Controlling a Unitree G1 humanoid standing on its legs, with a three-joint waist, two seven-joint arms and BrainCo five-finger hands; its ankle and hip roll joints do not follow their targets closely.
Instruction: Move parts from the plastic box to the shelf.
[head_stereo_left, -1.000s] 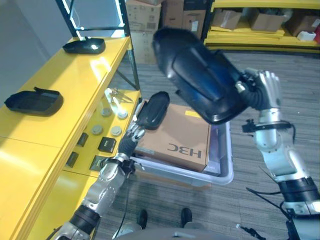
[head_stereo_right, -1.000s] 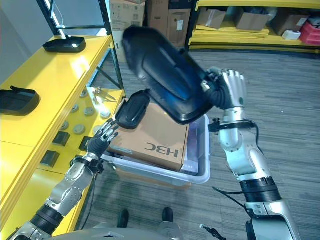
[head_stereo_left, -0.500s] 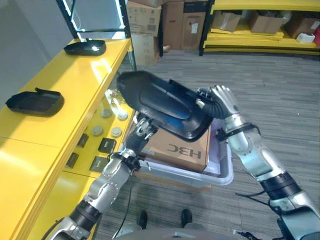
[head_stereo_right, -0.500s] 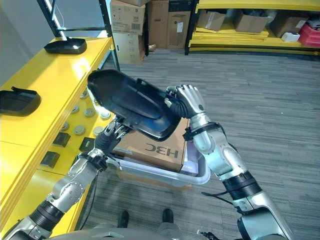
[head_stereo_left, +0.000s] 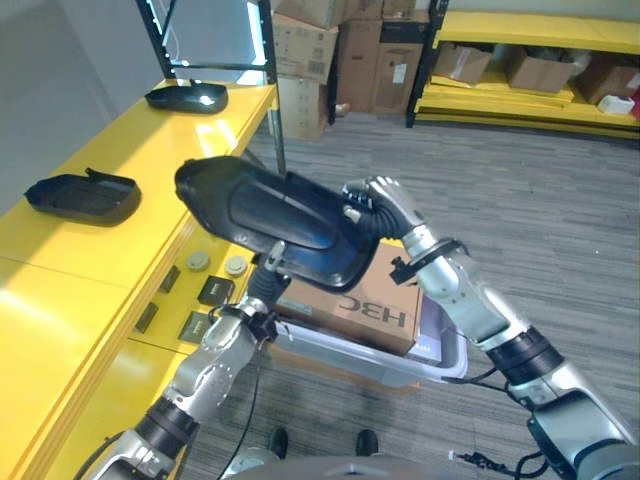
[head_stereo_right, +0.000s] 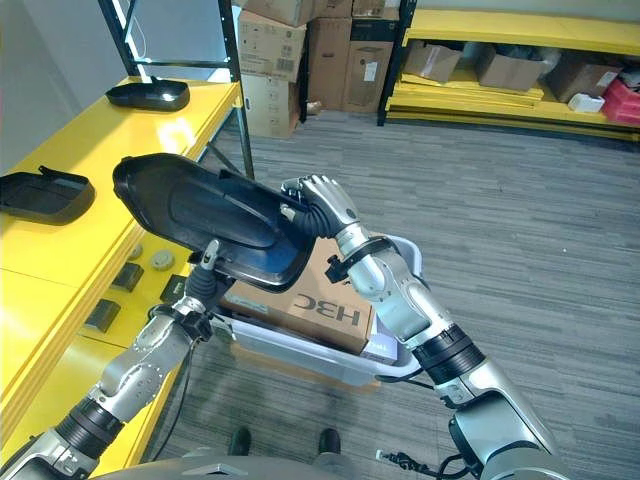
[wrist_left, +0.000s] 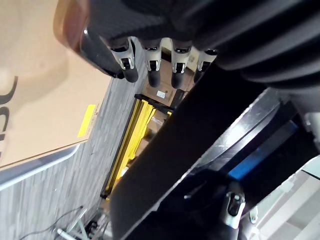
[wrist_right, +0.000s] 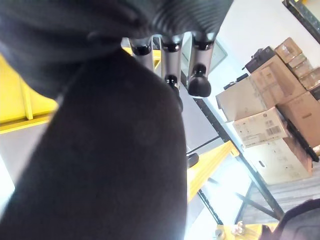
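Place: a warehouse or factory stockroom.
Shelving: long yellow shelf (head_stereo_right: 95, 170) with black uprights, another yellow rack (head_stereo_right: 520, 95) along the far wall.
Stock: brown cardboard boxes (head_stereo_right: 305, 45) stacked on the floor and on the rack (some open).
Parts: black moulded parts (head_stereo_right: 40, 192) laid out on the shelf.
Floor: grey striped carpet (head_stereo_right: 540, 260).
Container: clear plastic box (head_stereo_right: 400, 350) holding a carton.

My arms are silver-grey with black bands; each hand (head_stereo_right: 318, 200) has silver, dark-tipped fingers (wrist_left: 152, 65) under ribbed black covers.
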